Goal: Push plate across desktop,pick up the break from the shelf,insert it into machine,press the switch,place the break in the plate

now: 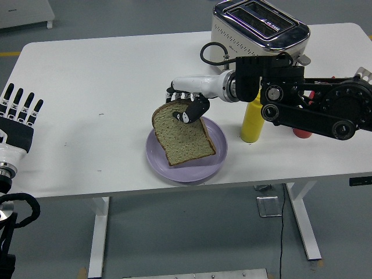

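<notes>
Brown, speckled and porous, the slice of bread (185, 137) is hanging tilted over the round lilac plate (215, 164), its lower crust edge looking to be touching the plate's smooth, glossy surface. The right hand (187, 104) is pinching the slice near its rounded top, black thumb in front and pale fingers (174, 93) behind. Its white forearm is running back to a bulky black arm of boxy links that is crossing the right side of the white desk (87, 104).

A polished chrome toaster (258, 29) with two dark slots and a perforated cream side is sitting at the far right of the desk. A yellow squeeze bottle (251, 123) is standing upright just right of the plate; a red bottle (301, 132) beyond it is mostly hidden by the arm.

At the left edge, the left hand (17, 113) is resting off the desk with its segmented black-and-white fingers straight and slightly spread, holding nothing.
</notes>
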